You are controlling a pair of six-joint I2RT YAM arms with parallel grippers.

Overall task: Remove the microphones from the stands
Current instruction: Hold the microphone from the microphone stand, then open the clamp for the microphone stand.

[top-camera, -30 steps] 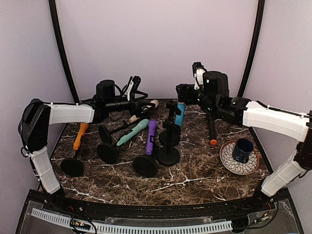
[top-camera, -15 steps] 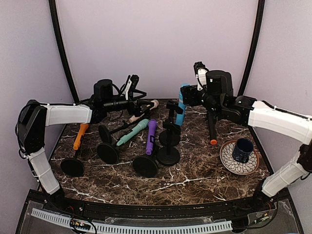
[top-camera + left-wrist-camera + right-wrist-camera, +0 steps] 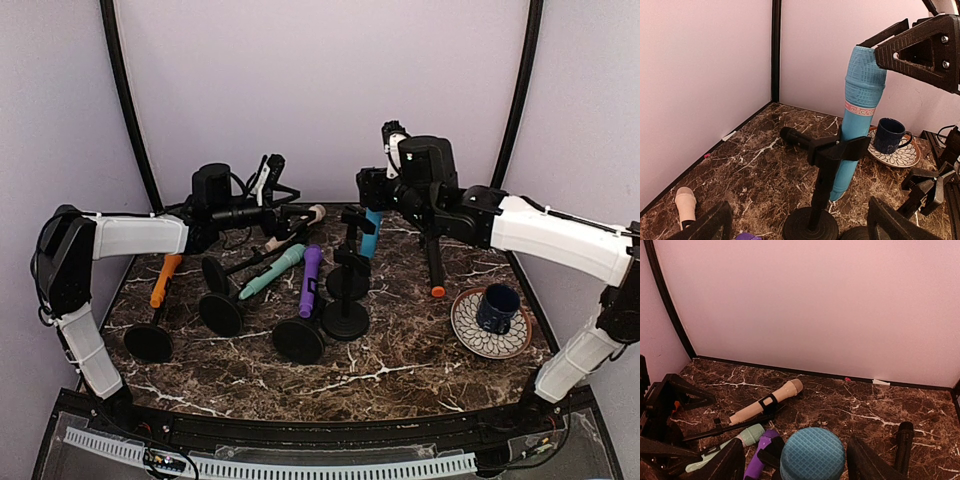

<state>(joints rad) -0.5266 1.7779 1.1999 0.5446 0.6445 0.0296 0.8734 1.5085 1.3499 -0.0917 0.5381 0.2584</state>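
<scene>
Behind an empty stand, another stood upright on the marble table point(image 3: 760, 165), its clip around the blue microphone point(image 3: 860, 100), which leaned almost upright, tail close to the tabletop. Farther back, my right pincer point(image 3: 796, 445) straddled the microphone's head; whether it truly clamped, I couldn't tell. My left pincer point(image 3: 799, 210) hung spread wide, holding nothing.

From the right wrist, the light-blue plastic microphone point(image 3: 812, 454) shows only its mesh head — its body runs off below. The left wrist view clips the round base of the black metal stand point(image 3: 821, 190).
</scene>
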